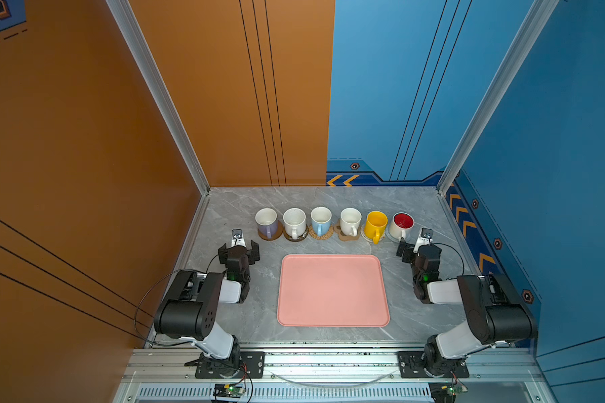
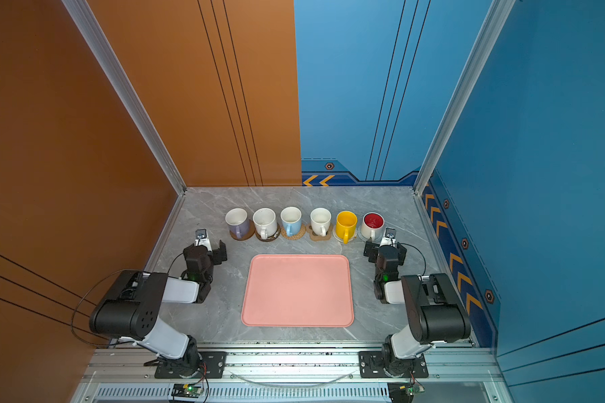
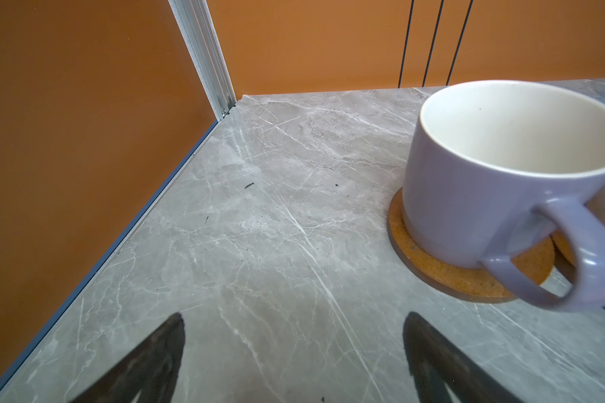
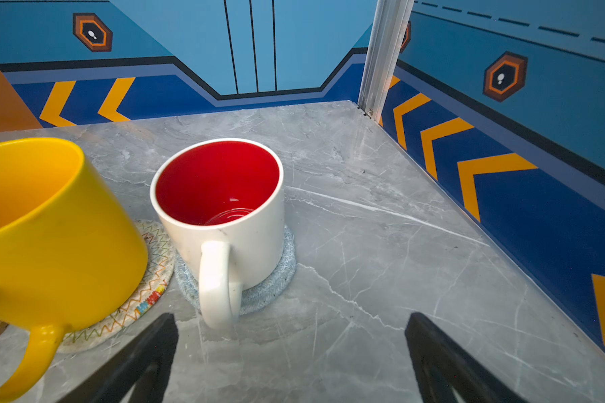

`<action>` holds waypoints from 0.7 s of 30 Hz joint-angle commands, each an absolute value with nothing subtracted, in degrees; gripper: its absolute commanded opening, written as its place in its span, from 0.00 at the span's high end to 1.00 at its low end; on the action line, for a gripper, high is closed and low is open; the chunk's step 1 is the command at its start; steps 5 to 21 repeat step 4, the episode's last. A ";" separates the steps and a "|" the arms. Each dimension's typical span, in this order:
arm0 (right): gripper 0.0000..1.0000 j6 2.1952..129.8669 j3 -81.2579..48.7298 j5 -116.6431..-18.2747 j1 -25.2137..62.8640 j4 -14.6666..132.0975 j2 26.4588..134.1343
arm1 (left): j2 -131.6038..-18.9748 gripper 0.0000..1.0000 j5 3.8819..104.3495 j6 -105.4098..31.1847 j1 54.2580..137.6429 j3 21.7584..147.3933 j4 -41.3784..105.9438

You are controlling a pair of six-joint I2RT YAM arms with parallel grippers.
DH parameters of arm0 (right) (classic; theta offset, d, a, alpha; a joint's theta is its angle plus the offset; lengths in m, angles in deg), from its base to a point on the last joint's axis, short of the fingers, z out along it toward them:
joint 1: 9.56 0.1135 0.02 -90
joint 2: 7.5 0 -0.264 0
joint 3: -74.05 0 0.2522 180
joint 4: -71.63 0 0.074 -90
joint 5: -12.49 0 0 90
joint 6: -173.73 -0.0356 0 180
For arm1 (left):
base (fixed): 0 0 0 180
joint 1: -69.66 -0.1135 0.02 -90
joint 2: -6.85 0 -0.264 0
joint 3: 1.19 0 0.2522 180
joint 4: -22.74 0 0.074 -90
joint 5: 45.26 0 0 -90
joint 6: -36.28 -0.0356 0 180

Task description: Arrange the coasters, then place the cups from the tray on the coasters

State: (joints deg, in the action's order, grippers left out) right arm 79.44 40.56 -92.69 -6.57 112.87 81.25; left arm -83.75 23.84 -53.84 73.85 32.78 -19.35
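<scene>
Counter (image 1: 245, 206): grey marble, pink tray (image 1: 332, 289) central.
Walls: orange wall (image 1: 84, 139) at 9 o'clock, blue wall (image 1: 556, 139) at 3 o'clock.
Left tool (image 3: 294, 324), right tool (image 4: 290, 322): both apart, empty.

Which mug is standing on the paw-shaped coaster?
The plain white mug, fourth from the left, between the light blue mug and the yellow mug.

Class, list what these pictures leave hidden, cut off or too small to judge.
Left wrist view: lilac mug cut off by the frame edge; its handle hides most of the next brown disc.
Right wrist view: yellow mug cut off by the frame edge.
Both top views: paw-shaped coaster mostly covered by the plain white mug.
</scene>
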 commanded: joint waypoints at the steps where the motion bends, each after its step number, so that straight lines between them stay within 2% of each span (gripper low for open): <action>1: 0.00 79.07 39.79 -92.39 -6.57 111.65 81.09 | -82.95 0.02 24.48 -53.28 73.83 33.20 -19.31; 21: 0.00 79.07 39.76 -92.45 -6.55 111.65 81.13 | -82.96 0.02 24.51 -53.19 73.86 33.19 -19.31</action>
